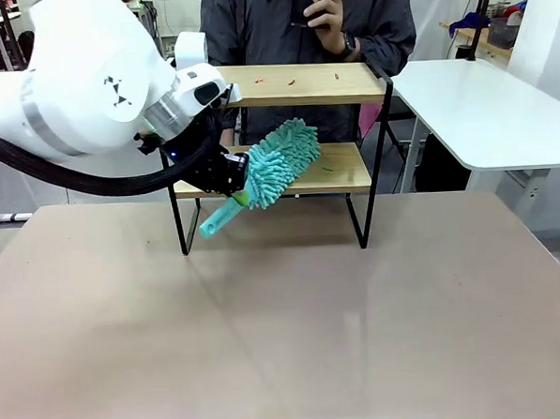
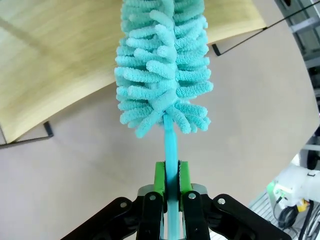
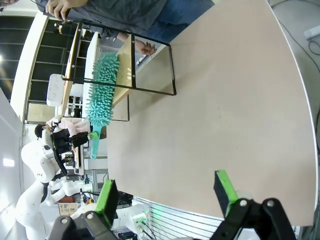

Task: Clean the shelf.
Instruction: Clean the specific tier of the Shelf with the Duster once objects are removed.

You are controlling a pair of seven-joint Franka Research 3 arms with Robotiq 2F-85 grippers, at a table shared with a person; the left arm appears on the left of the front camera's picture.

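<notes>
Between the 2 green pads (image 2: 159, 176) of the left gripper (image 2: 172, 175) runs the thin teal handle (image 2: 170, 145) of a duster (image 1: 276, 165), and the jaws are clamped tight on it, toward the head end of the stick. Past the fingertips the handle runs into a fluffy teal head (image 2: 162, 75) of chenille strands, which in the left wrist view reaches out over a light wooden board. From the front, the duster is tilted, its free handle end pointing down toward the table (image 1: 285, 312) and its head lying at the front edge of the lower board (image 1: 349, 173) of the shelf (image 1: 374, 120), near that board's middle (whether the strands press on the wood I cannot tell). This 2-tier rack stands on its thin black legs at the far middle of the table, just in front of a person in a dark top, whose hand (image 1: 324, 10) is raised at the chest. Several small scraps (image 1: 292, 79) lie on the upper board (image 1: 339, 84), and 1 greenish bit (image 1: 327, 169) sits on the lower one, right of the duster head. Well apart from all this, the right gripper (image 3: 166, 192) hangs near the table's near edge with its jaws spread wide and nothing between them.
</notes>
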